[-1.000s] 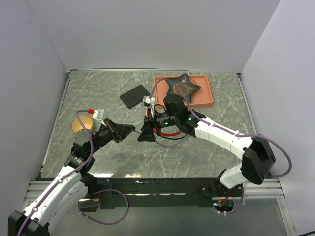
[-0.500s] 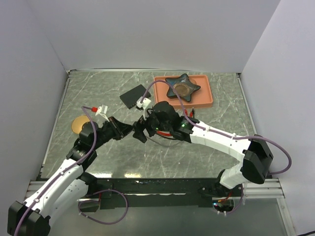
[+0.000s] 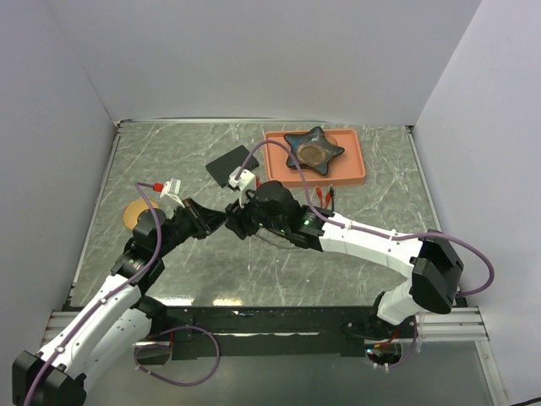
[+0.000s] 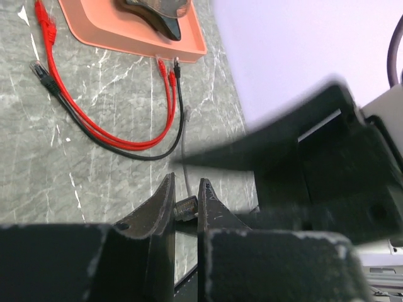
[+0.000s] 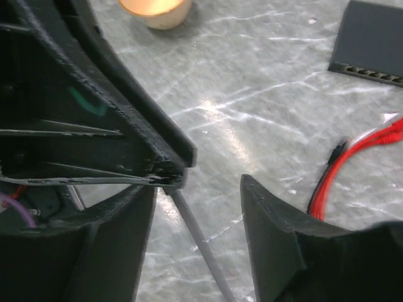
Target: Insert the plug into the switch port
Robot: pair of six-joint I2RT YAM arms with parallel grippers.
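Right hand [image 3: 238, 227] farther left — plug [image 4: 186, 207] in left hand [image 4: 186, 183]

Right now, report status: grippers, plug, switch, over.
Left gripper shut on plug. Right gripper open, straddling the grey cable. Switch apart, nothing plugged in. Red and black cables lie off to the side.

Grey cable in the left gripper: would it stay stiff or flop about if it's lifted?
Probably floppy: the grey cable curves away from the left gripper, and the red cables nearby lie in loose curves. Likely light, being thin. Its plug, pinched there, looks small and rigid.
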